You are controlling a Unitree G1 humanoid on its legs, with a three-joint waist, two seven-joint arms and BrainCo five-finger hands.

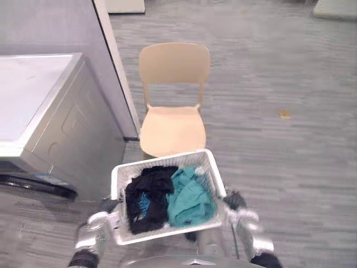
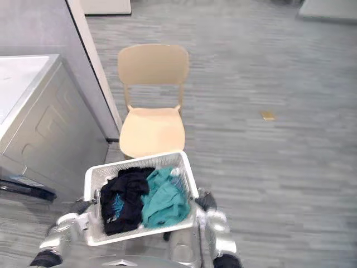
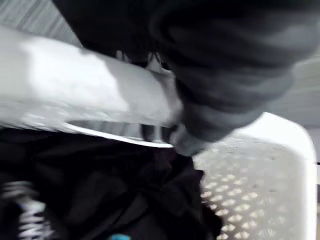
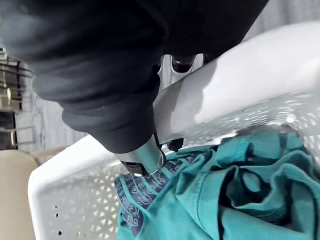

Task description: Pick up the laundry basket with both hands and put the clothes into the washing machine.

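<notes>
I carry a white perforated laundry basket (image 1: 163, 161) low in front of me, one hand on each side. Inside lie a black garment (image 1: 148, 195) and a teal garment (image 1: 191, 200). My left hand (image 1: 106, 215) holds the basket's left rim, and in the left wrist view this hand (image 3: 225, 75) is curled over the rim (image 3: 75, 85). My right hand (image 1: 237, 204) holds the right side, and in the right wrist view that hand (image 4: 100, 75) wraps the rim (image 4: 235, 85) above the teal cloth (image 4: 240, 200). The grey washing machine (image 1: 33, 95) stands at the left.
A beige chair (image 1: 173, 128) stands just beyond the basket, its seat facing me. A grey partition (image 1: 67, 28) rises behind the washer. The washer's dark front edge (image 1: 39, 187) juts out at lower left. A small tan scrap (image 1: 284, 114) lies on the floor at right.
</notes>
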